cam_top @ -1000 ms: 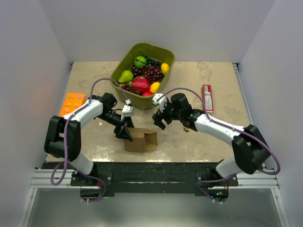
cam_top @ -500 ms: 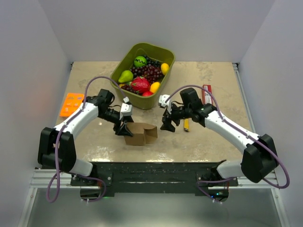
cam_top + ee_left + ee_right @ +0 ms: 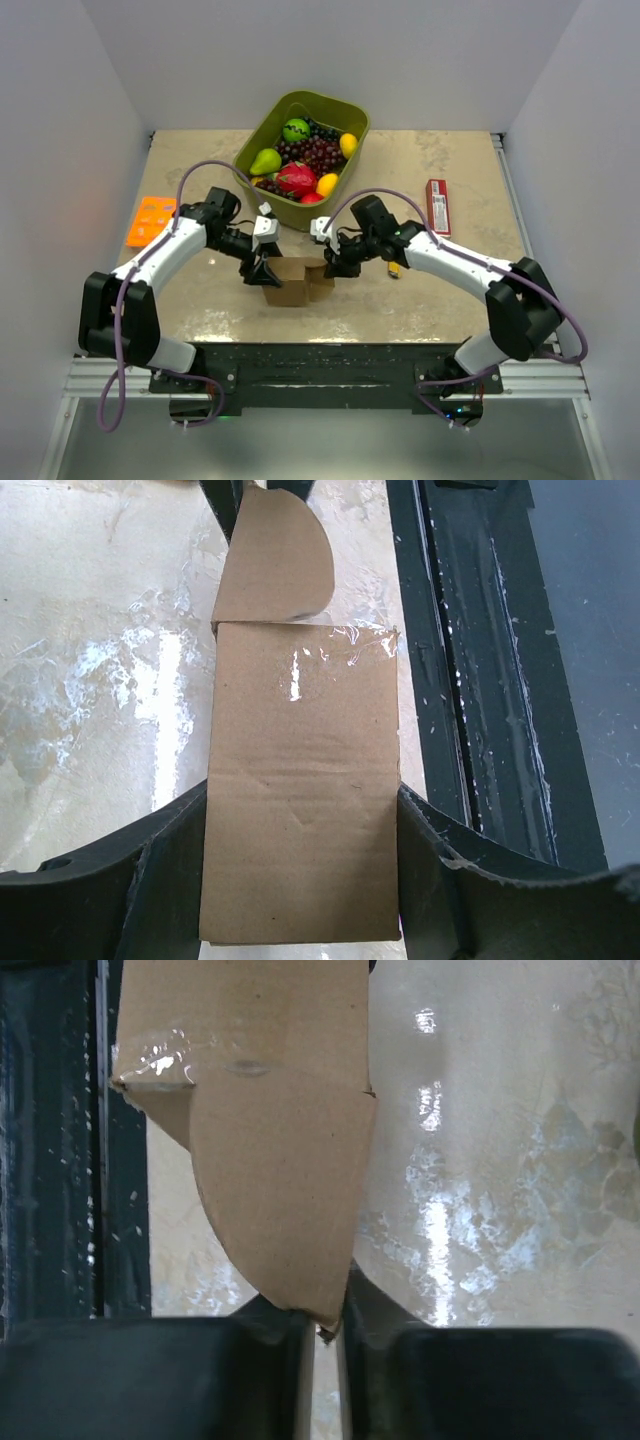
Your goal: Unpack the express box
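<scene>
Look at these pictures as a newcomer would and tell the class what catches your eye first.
The small brown cardboard box near the table's front edge stands out, held by the left tool on its body and the right tool pinching its rounded flap. Behind it, the green plastic tub heaped with bright fruit sits at the table's far middle.
</scene>
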Available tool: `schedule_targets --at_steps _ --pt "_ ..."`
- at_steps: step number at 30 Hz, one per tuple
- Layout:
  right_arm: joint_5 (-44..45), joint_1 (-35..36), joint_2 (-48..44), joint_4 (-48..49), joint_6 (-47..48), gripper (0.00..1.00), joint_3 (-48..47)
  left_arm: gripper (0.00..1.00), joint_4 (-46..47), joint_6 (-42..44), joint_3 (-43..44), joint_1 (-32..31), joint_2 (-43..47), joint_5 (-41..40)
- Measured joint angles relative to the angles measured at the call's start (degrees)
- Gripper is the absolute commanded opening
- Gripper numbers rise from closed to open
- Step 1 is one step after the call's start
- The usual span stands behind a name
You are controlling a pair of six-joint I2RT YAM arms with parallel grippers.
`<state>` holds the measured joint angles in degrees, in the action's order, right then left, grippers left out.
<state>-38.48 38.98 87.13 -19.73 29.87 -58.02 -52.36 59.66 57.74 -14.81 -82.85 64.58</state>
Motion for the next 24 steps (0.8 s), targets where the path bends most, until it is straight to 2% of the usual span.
schedule_targets --at_steps 1,2,3,6,11,14,18,24 --pt "0.2 0.0 0.26 0.02 -0.37 0.0 -0.2 0.3 -0.2 0.11 0.0 0.09 0.0 -0.07" --pt "0.63 0.0 0.31 0.02 -0.85 0.0 -0.44 0.45 -0.46 0.22 0.0 0.13 0.0 -0.04" --pt "1.16 -0.07 0.26 -0.11 -1.46 0.0 -0.81 0.99 -0.55 0.48 -0.02 0.11 0.13 -0.02" --pt "4.57 -0.04 -0.09 -0.61 -4.02 0.0 -2.47 1.0 4.11 -1.99 -2.29 0.11 2.75 -1.33" --pt "17.35 0.76 -3.06 -2.64 -10.08 0.0 -8.7 1.0 18.78 -11.52 -13.6 -0.09 18.51 -12.68" --pt "23.21 1.77 -4.31 -2.64 -11.02 0.0 -11.43 1.0 23.17 -15.21 -14.45 -0.22 24.74 -17.66" --pt "30.51 5.35 -3.56 -1.79 -9.16 0.0 -12.46 1.0 23.63 -18.21 -12.83 -0.26 28.17 -21.88" --pt "34.88 8.33 -0.13 2.21 -6.23 0.0 -11.1 1.0 20.57 -18.53 -13.51 -0.44 32.96 -27.45"
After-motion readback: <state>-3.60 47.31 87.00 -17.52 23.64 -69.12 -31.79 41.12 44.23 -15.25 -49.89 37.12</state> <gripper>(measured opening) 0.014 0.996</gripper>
